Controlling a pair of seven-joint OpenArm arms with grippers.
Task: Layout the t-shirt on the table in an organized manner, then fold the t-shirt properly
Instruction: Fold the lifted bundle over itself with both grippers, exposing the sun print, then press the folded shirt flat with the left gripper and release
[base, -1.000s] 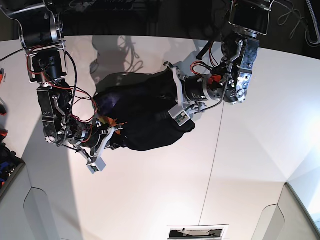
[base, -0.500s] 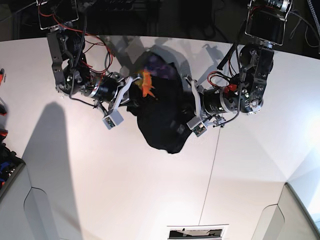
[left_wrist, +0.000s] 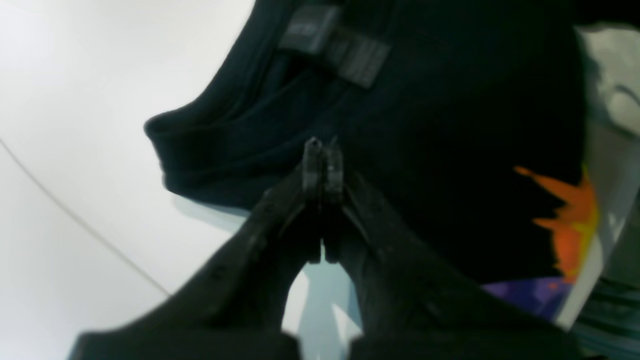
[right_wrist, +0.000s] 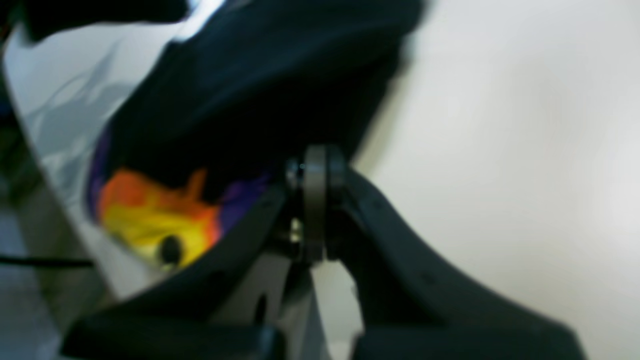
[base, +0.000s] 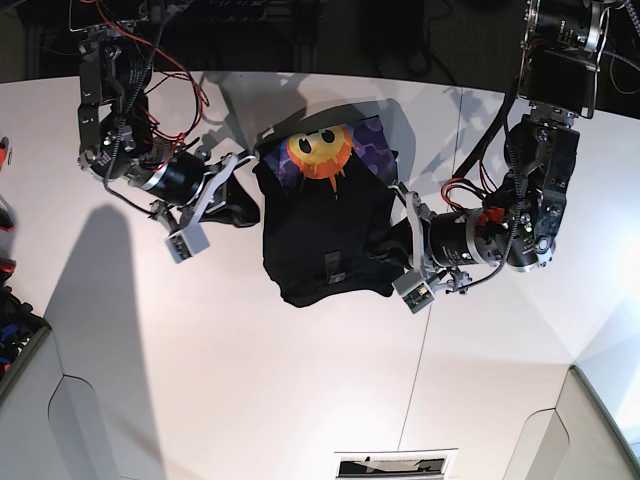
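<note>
1. The black t-shirt lay folded between the two arms on the white table, its sun-face print on a purple patch turned toward the far edge.
2. The left gripper was pressed fully closed, its jaws meeting on nothing above the shirt's dark cloth; in the base view it sat at the garment's right side.
3. A small dark tag lay on the fabric beyond those fingertips, and a rolled hem edge of the shirt stood out toward the table on the left of that view.
4. The right gripper was also closed tight, holding nothing; in the base view it was just off the garment's left side.
5. A thin dark seam line ran across the tabletop under the left arm.
6. The wrist views were blurred, so finer cloth detail could not be told.
</note>
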